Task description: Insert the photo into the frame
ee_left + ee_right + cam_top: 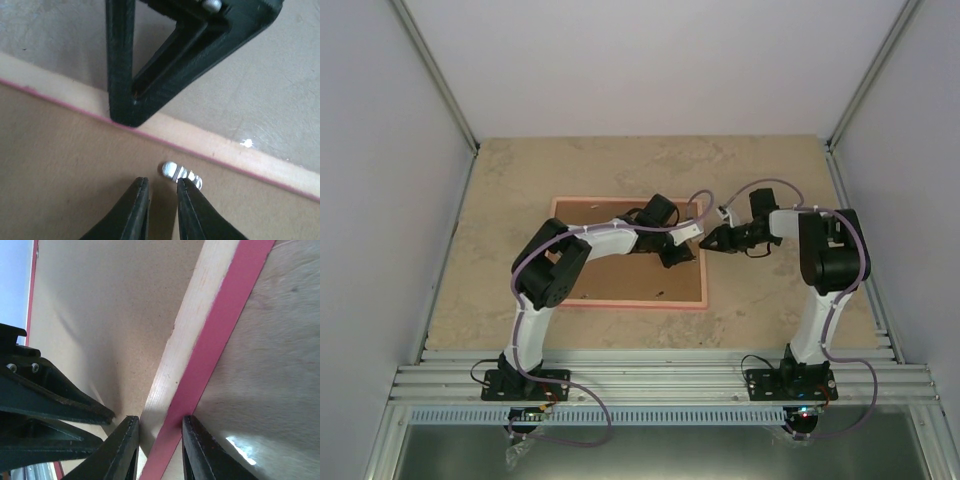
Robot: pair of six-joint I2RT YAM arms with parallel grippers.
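The pink frame [630,303] lies face down on the table with a brown backing board [630,275] inside it. The photo is hidden. My left gripper [162,187] hovers low over the board just inside the frame's right rail [225,150]. Its jaws stand a narrow gap apart with nothing between them, and one tip overlaps a small metal tab [172,171]. My right gripper [159,422] straddles that same rail [220,330], one finger against the pale inner edge and the other against the pink outer edge. The two grippers almost touch in the top view [698,242].
The marbled tabletop [770,300] stretches to the right of and behind the frame. Grey walls close in the sides and back. A ribbed metal rail [660,375] runs along the near edge by the arm bases.
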